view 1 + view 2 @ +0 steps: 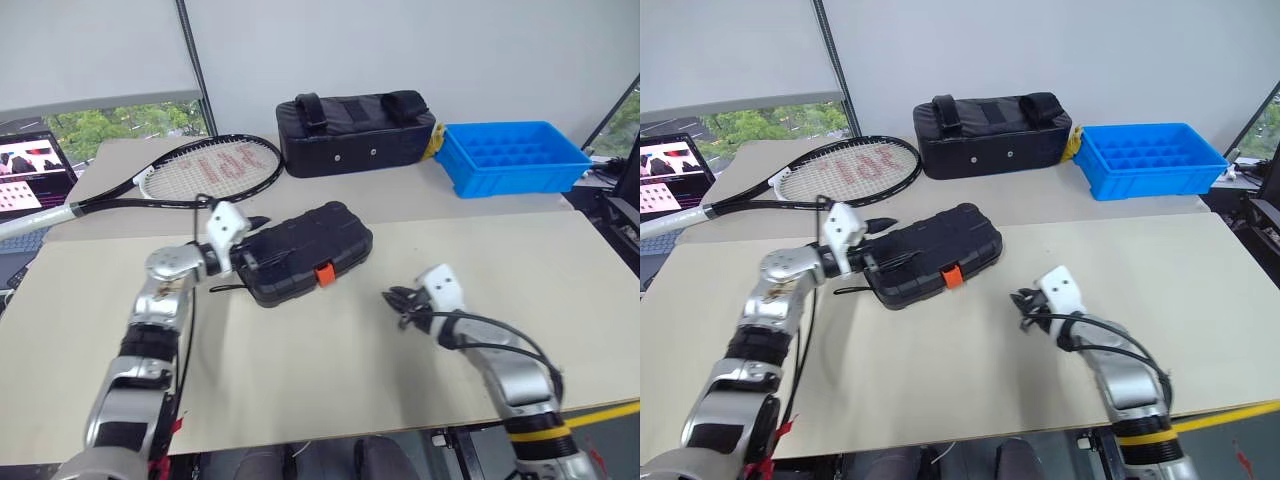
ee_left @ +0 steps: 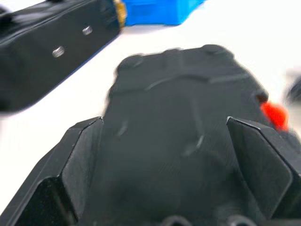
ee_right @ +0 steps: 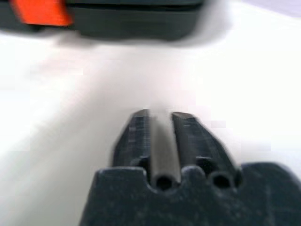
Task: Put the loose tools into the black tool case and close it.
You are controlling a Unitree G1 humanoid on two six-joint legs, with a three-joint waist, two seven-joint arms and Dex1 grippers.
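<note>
The black tool case (image 1: 310, 250) lies closed on the table's middle, ribbed lid up, its orange latch (image 1: 324, 273) facing the front edge. My left gripper (image 1: 255, 245) is open at the case's left end, one finger on either side of that end; in the left wrist view the lid (image 2: 178, 94) lies between its fingers (image 2: 80, 160). My right gripper (image 1: 396, 298) hovers over bare table to the right of the case, apart from it. Its fingers (image 3: 138, 132) stand a narrow gap apart with nothing between them. The loose tools are out of view.
A tennis racket (image 1: 210, 168) lies behind the case at the left. A black fabric bag (image 1: 355, 130) and a blue crate (image 1: 510, 155) stand at the back. A laptop (image 1: 30, 170) sits at the far left. Bare table (image 1: 330, 370) stretches toward the front edge.
</note>
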